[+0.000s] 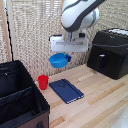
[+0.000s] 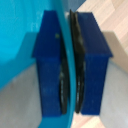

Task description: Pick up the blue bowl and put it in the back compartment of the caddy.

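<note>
Item: blue bowl [image 1: 59, 60], airborne above the bench, gripper [image 1: 64, 53] clenched on its rim [image 2: 68, 60]. Caddy [image 1: 20, 95] occupies the bench's near corner at the exterior view's left. Hazard for you: thin-edge pinch; the bowl may swing or slip, or clip the red cup [image 1: 43, 82].

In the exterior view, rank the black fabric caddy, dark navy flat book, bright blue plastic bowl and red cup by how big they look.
Largest to smallest as they look:
1. black fabric caddy, though it is cut off by the frame edge
2. dark navy flat book
3. bright blue plastic bowl, held in the gripper
4. red cup
</note>
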